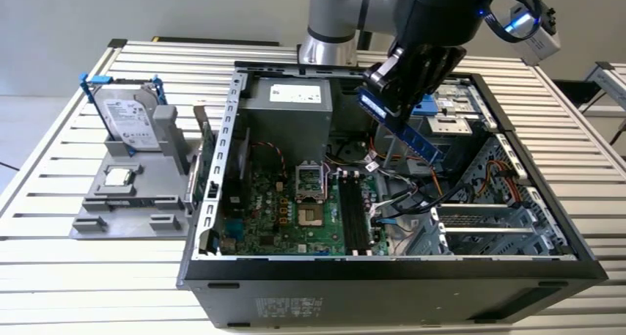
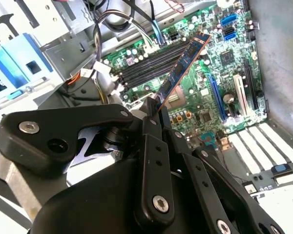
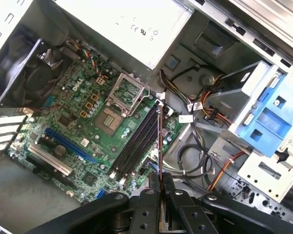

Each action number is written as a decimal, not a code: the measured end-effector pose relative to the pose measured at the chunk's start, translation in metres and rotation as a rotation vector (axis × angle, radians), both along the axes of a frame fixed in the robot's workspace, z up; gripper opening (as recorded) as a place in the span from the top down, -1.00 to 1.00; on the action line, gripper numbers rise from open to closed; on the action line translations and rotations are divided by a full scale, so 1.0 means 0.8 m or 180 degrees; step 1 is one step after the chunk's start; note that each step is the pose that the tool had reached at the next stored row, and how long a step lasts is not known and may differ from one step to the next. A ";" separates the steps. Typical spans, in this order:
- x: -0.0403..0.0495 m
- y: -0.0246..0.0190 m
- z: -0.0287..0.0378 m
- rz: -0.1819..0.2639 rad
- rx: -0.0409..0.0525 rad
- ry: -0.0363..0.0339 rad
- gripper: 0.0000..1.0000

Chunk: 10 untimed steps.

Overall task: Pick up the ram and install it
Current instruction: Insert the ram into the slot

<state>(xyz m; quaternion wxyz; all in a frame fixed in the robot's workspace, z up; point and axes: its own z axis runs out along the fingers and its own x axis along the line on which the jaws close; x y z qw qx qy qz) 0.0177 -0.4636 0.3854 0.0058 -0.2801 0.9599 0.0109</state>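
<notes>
Your tool (image 1: 382,86) is clamped on the ram (image 1: 415,137), so pickup is done; it hangs tilted above the slots (image 1: 354,210), not yet seated; installing remains.

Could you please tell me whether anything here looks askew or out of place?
Nothing looks damaged; the ram, clamped near its middle by the pincer, hangs tilted over the open computer case, not seated in its memory slots.

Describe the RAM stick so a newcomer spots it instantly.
Find the open computer case on the slatted table. Above its motherboard, the black gripper grips the ram. It is the only long, thin blue board held tilted in the air, unlike the boxy silver hard drive outside the case.
</notes>
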 end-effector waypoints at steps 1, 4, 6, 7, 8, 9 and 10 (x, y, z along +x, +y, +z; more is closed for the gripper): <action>0.000 0.0000 0.0000 -0.0015 0.0000 0.0000 1.00; 0.000 0.0000 0.0000 -0.0057 0.0000 0.0000 1.00; 0.000 0.0000 0.0000 -0.0085 0.0000 0.0000 1.00; 0.000 0.0000 0.0000 -0.0101 0.0000 0.0000 1.00; 0.000 0.0000 0.0000 -0.0116 0.0000 0.0000 1.00; 0.000 0.0000 0.0000 -0.0131 0.0000 0.0000 1.00; 0.000 0.0000 0.0001 -0.0146 -0.0001 0.0000 1.00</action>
